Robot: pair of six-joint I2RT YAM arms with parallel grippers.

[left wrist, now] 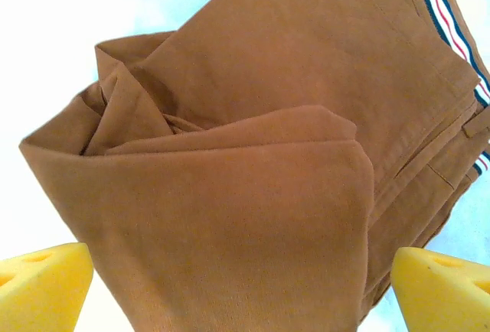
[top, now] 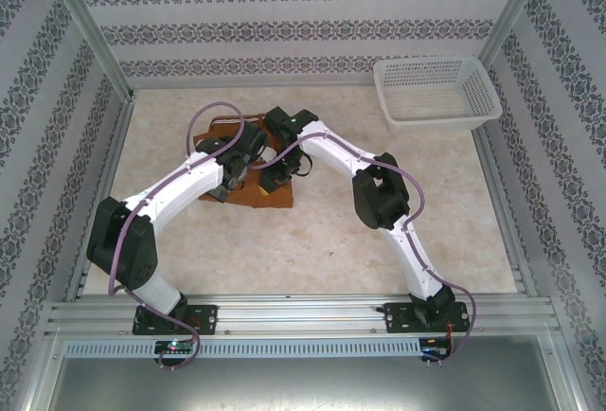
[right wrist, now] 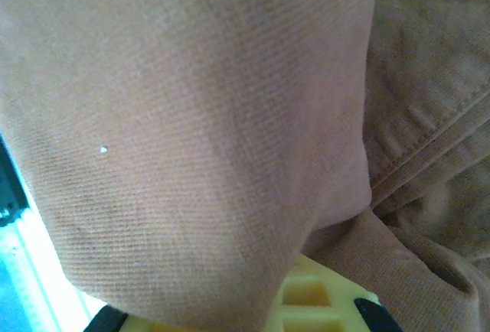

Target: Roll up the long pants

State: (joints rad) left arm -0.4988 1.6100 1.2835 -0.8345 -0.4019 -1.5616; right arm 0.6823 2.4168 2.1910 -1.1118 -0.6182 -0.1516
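Rust-brown long pants (left wrist: 253, 156) are pinched by the right gripper (top: 276, 174); left gripper (left wrist: 243, 286) spread wide.

The long pants (left wrist: 253, 217) are matt brown cloth with a fine weave. The pads (left wrist: 42, 286) of the left tool (left wrist: 243, 290) look like yellow foam. The basket (top: 437, 117) is white plastic with holes.

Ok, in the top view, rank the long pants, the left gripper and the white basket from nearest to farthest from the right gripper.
1. long pants: pinched in the right gripper itself, left of the table's centre, towards the back.
2. left gripper: close on its left, open over the cloth.
3. white basket: far right corner.
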